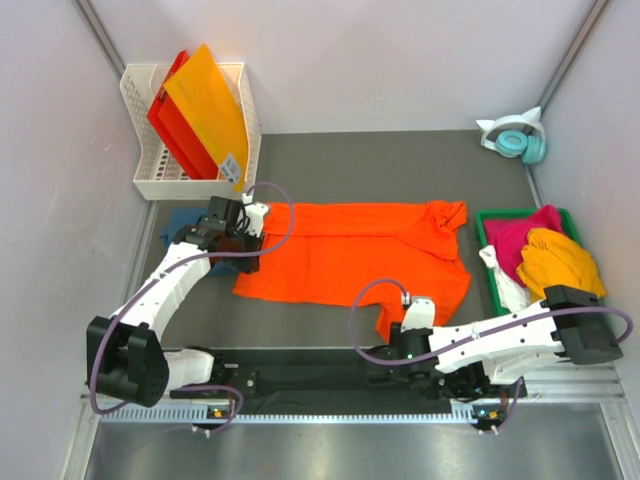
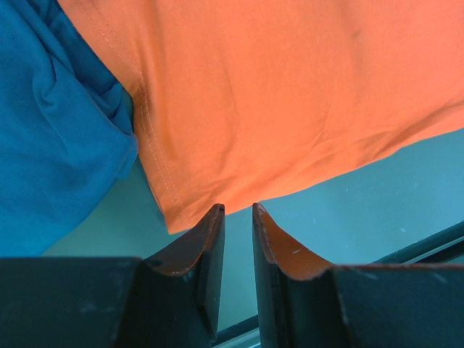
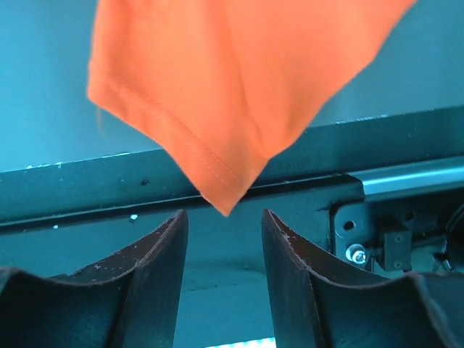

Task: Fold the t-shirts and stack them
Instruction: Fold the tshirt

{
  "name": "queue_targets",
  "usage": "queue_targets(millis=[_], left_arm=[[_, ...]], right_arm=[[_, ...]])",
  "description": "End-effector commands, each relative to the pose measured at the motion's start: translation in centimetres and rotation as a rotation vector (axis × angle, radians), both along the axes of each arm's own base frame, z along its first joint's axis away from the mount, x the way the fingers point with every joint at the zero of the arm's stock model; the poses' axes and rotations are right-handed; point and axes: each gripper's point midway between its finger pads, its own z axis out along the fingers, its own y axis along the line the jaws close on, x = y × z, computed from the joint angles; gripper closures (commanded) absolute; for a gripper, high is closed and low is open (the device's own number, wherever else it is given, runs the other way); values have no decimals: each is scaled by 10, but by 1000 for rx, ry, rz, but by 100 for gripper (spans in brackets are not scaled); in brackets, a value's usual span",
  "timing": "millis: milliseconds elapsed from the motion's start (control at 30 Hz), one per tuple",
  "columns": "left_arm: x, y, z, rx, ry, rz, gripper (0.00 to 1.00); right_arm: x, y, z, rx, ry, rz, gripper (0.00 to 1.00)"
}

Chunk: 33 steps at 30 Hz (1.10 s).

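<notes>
White basket (image 1: 170, 187) upper left, green bin (image 1: 481, 225) right. Left hand (image 2: 238, 210) and right hand (image 3: 222, 212): fingers apart, gripping nothing. Left wrist view shows blue shirt (image 2: 51, 130) clearly beside orange shirt (image 2: 290, 94).

This is a robotics lab cell. Plain white walls (image 1: 350, 60) box in a grey table (image 1: 380, 160). A left arm (image 1: 170, 280) and a right arm (image 1: 500, 340) are bolted to a metal rail (image 1: 340, 418) at its near edge.

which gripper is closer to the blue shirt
Left. The left gripper is at the hem corner of the orange shirt, just beside the blue shirt. The right gripper is far off, at the orange shirt's near sleeve.
</notes>
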Motion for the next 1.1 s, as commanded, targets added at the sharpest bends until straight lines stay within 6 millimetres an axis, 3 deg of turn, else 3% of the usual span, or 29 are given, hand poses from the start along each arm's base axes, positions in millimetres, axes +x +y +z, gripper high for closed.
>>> queue_targets(millis=[0,167,600,933,1033,1067], left_arm=[[6,-5,8,-19,-18,-6,73],[10,-7,3,-19,7,1,73],[9,-7,-1,-14,30,-8,73],[8,-7,-2,-14,28,-8,73],[8,-7,-2,-18,31,-7,73],[7,-7,-3,-15,36,-6,73]], right_arm=[[-3,-25,-2,-52,3,-83,55],[-1,-34,-15,-109,23,-114,55],[-3,-16,-36,-112,43,-84,59],[17,-16,-43,-137,-11,-119,57],[25,-19,-49,-157,-1,-144,61],[27,-19,-48,-157,4,-161,69]])
